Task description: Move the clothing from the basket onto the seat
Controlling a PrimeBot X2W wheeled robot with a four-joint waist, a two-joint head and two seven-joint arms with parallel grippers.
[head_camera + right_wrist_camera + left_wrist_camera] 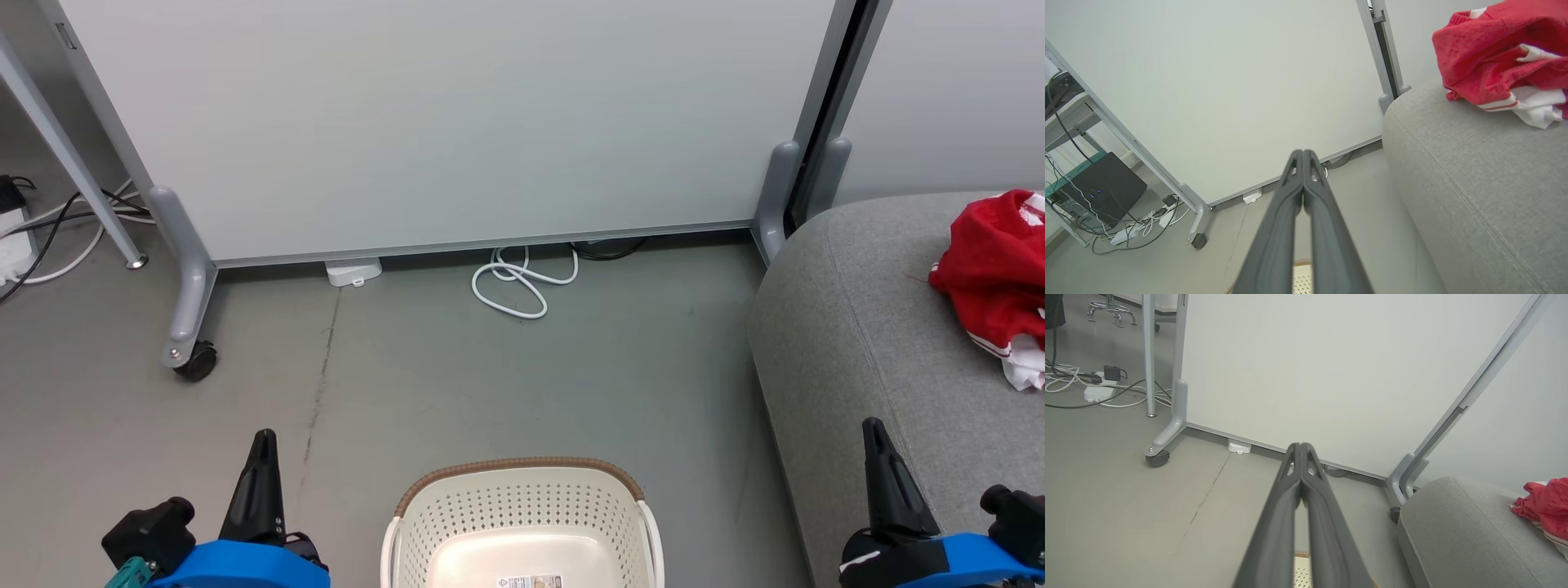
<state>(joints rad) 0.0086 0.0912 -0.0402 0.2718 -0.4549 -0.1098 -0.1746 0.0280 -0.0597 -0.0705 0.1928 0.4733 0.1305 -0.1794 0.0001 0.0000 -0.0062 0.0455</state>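
Left tool [263, 439]: two long dark fingers pressed together, nothing between them; low at the left, above the grey floor [457, 384].
Right tool [873, 429]: fingers likewise closed tight and empty; low at the right, at the front of the seat.
Basket [522, 468]: cream-white perforated plastic laundry basket with a brown woven-look rim, on the floor between the two tools. Bare bottom with a small label; no garment in the part that shows.
Seat [857, 343]: large light grey fabric-upholstered sofa seat, rounded corner, one seam line; just right of the basket.
Clothing [992, 261]: bright red soft fabric heap with white trim and stripes, crumpled on the seat's far right. Cannot tell the two pieces apart.
Handling (judgement): light, limp, drapes and trails when lifted; not fragile or slippery. Pinch a raised fold on top, not a flat edge.
Progress (judgement): appears barely started.
Background: pale grey wheeled partition panel [457, 122], coiled white cable [522, 286] at its foot.
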